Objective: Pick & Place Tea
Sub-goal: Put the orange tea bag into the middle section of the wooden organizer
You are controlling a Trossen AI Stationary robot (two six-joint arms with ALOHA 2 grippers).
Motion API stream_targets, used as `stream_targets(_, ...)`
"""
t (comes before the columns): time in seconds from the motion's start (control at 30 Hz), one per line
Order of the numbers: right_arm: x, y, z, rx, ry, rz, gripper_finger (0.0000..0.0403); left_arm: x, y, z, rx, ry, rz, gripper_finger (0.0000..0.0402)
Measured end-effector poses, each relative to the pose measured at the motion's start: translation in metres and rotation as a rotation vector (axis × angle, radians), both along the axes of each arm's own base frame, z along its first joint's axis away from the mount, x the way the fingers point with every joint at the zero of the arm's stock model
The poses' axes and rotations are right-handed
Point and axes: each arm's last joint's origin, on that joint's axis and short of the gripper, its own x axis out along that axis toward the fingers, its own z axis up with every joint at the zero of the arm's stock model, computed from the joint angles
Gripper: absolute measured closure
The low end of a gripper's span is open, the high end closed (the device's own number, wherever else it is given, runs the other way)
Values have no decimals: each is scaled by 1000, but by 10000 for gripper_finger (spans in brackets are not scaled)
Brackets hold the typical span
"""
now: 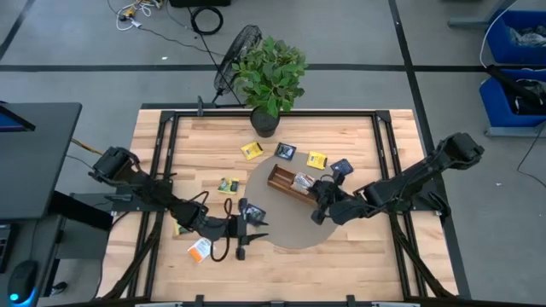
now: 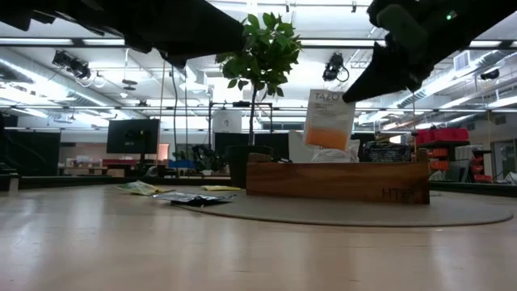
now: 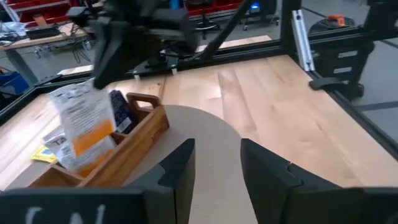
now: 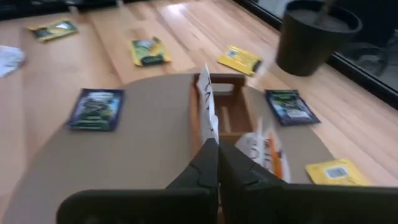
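My right gripper (image 4: 217,155) is shut on a white-with-orange tea packet (image 2: 329,120) and hangs over the long wooden box (image 1: 290,181), which stands on a round grey mat (image 1: 281,230). Other white packets (image 4: 267,149) lie inside the box. My left gripper (image 3: 214,168) is open and empty, high over the mat's left part (image 1: 247,230). Loose packets lie flat: a dark blue one (image 4: 96,109) on the mat, yellow ones (image 1: 251,150) (image 1: 316,159), a green one (image 1: 228,184) and a white-with-orange one (image 1: 200,249) on the table. My right gripper pinches the white-with-orange packet between its two fingers at the packet's upper edge (image 2: 346,99), coming from above and from the table's right side. The packet hangs upright below the fingers, lifted clear, with its lower edge (image 2: 327,148) just above the box's rim.
A potted green plant (image 1: 271,81) stands at the table's far edge, behind the box. A dark packet (image 4: 286,102) and a yellow one (image 4: 333,171) lie beside the box. Black frame rails (image 1: 162,153) run along the table's sides. Bare wood lies toward the near right corner (image 1: 358,264).
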Motion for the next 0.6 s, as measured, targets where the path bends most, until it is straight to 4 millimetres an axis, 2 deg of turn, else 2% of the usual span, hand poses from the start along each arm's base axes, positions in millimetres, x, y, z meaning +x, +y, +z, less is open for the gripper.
stream_targets(0.3, 4, -19, -7, 12, 70, -59, 403, -5, -10, 0, -5, 0, -33, 268)
stream_targets(0.6, 11, -28, -23, 27, 136, -87, 403, -5, -10, 0, -6, 0, -33, 268)
